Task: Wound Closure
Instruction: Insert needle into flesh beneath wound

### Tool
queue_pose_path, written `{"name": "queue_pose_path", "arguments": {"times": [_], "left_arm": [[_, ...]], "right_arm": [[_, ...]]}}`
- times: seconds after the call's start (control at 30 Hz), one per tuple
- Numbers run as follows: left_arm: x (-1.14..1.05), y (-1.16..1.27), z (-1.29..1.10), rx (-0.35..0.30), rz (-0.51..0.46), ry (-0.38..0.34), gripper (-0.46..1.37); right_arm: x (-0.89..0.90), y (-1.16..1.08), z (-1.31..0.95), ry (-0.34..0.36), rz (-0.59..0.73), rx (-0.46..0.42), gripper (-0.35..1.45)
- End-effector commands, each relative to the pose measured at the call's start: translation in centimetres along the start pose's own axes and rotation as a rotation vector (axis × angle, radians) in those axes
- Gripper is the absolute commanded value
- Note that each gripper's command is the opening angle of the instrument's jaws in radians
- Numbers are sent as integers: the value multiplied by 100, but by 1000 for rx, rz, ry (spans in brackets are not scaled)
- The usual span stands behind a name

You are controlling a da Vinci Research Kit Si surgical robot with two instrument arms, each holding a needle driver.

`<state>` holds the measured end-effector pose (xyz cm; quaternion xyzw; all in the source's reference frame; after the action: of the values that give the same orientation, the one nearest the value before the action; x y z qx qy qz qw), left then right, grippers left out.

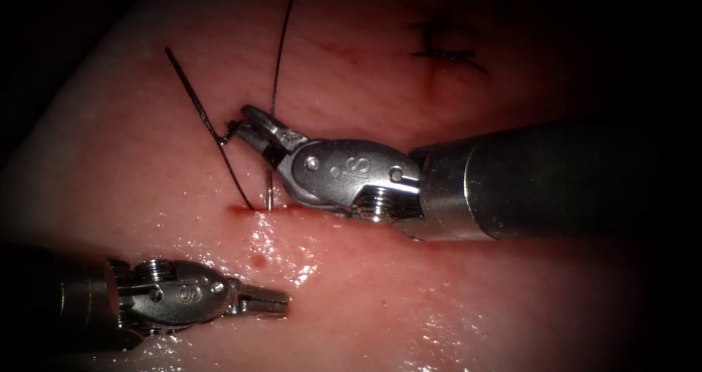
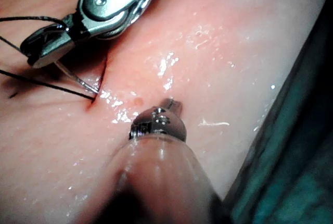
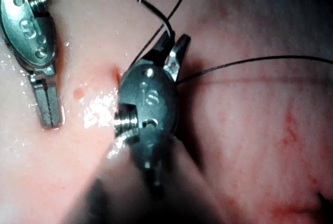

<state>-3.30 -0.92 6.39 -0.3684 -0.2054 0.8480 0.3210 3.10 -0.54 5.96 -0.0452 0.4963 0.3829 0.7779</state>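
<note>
- Two grippers worked over the tissue; the right gripper came in from the right, above the cut, and the left gripper lay low on the near side, well apart from it.
- Right gripper: its jaws were parted at their tips, at the thread where it kinked, just left of the needle.
- Needle: a thin pale shaft stood up from the tissue at the left end of the cut, its lower end in the flesh and its upper part hidden behind the right gripper. Whether the jaws also touched it could not be told.
- Thread: one dark strand ran from the kink up and left across the tissue, another dropped from the kink into the cut beside the needle, and a third rose toward the top edge of the endoscope view.
- Left gripper: jaws together, holding nothing, lying flat just over the wet tissue below the cut.
- Red fluid dotted the tissue between the cut and the left gripper.
- A finished dark stitch sat far up on the right.
- Open tissue lay between the two grippers and to the left gripper's right.
</note>
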Motion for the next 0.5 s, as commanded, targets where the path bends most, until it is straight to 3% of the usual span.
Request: {"name": "queue_pose_path", "arguments": {"times": [0.03, 0.27, 0.5], "left_arm": [[-1, -1, 1, -8, 0, 0, -35], [-8, -3, 0, -10, 0, -3, -35], [-10, -2, -1, -10, 1, -3, -35]], "right_arm": [[0, -1, 0, -11, 15, 7, -35], [-1, 4, 4, -49, 152, 42, -35], [-1, 10, 13, -146, 422, 93, -35]]}}
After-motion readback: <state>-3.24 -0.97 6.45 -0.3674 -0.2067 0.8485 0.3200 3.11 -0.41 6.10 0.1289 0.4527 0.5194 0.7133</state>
